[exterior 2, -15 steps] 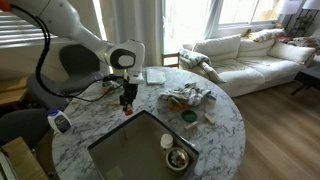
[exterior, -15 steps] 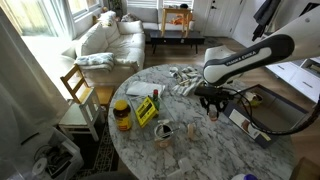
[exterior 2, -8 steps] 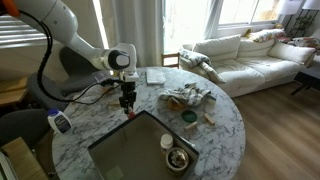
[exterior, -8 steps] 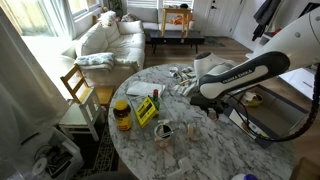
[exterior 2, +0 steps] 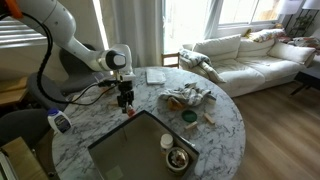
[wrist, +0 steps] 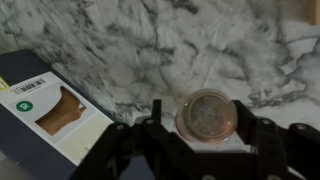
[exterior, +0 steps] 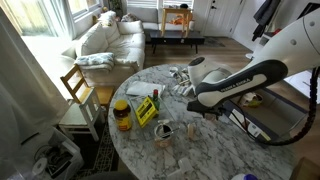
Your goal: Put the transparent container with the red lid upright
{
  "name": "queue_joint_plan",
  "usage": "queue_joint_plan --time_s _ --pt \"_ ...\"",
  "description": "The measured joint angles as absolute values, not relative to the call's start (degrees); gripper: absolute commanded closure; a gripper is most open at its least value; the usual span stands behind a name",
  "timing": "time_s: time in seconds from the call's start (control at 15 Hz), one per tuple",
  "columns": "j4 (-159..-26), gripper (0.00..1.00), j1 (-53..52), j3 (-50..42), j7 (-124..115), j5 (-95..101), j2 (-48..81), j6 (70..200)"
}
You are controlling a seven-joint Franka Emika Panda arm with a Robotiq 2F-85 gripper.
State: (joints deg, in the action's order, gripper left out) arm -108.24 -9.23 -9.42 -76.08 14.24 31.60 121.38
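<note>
Item: one small transparent container (exterior 2: 126, 111) with red at its lower end, standing on the round marble table (exterior 2: 95, 125) directly under the gripper (exterior 2: 125, 100), a little way from the edge of a dark tray (exterior 2: 150, 150). From the wrist view the container (wrist: 207, 113) presents a round end ringed in reddish colour (lid or base, I cannot tell which from here). Gripper (wrist: 205, 128): fingers (wrist: 130, 150) spread wide to either side of the container, bare marble visible between the left one and the container's wall, so nothing is pinched. Adjacent item: dark blue box (wrist: 25, 65) lying flat beside the container, bearing a white label (wrist: 70, 130) with a green round mark, a brown picture and lines of small print too fine to read. Further stock, in an exterior view: jar (exterior: 121, 113) with a yellow lid, and just beside it a yellow carton (exterior: 146, 108) whose printing is illegible at this range. Also on the table: a heap of cloths (exterior 2: 188, 96) well apart from the gripper, and a white bottle (exterior 2: 60, 122) near the rim, its label unreadable.
</note>
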Motion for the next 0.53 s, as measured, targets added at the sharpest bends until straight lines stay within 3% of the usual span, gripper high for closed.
queue_joint_plan --time_s 0.53 --pt "-108.28 0.00 -9.54 -8.76 -76.08 14.25 32.42 121.49"
